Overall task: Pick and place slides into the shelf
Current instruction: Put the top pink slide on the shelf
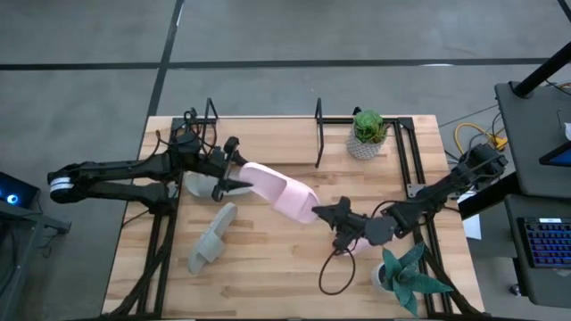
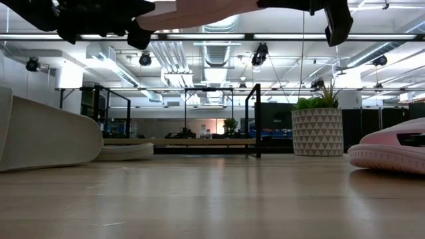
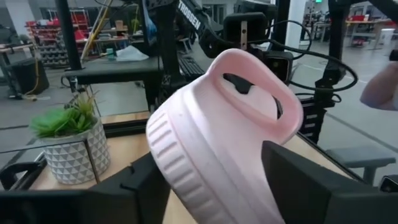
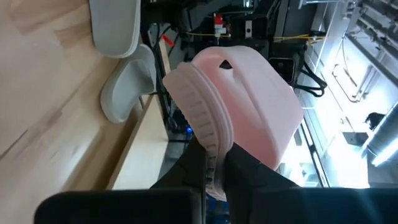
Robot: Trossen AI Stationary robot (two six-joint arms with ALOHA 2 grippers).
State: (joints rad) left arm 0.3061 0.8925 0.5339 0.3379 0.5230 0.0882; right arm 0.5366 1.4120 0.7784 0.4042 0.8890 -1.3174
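Overhead, a pale pink slide (image 1: 284, 193) hung above the middle of the wooden table (image 1: 268, 267), held at its right end. The left gripper (image 1: 234, 169) had its fingers opening around one end and the right gripper (image 1: 332, 214) pinched the other. One grey-green slide (image 1: 211, 236) lay on the tabletop in front of the left arm, and another grey-green slide (image 1: 202, 185) sat partly hidden under that arm. A second pink slide (image 1: 364, 245) showed beneath the right arm. The shelf (image 1: 268, 134) ran along the far edge, with a potted plant (image 1: 367, 134) beside its right end; a second plant (image 1: 406, 272) stood near the right front corner.

From table height, the lifted pink slide (image 2: 199, 12) floated clear of the wood at the upper edge. A grey-green slide (image 2: 46, 136) lay at the left, another (image 2: 126, 151) farther back by the shelf (image 2: 179, 141), and the other pink slide (image 2: 388, 149) at the right.

Past the left wrist, the dark fingers (image 3: 311, 186) bracketed the ribbed sole of the pink slide (image 3: 224, 137).

Past the right wrist, the fingers (image 4: 249, 174) clamped the sole edge of the pink slide (image 4: 242, 93), with both grey-green slides (image 4: 124, 87) on the table beyond.
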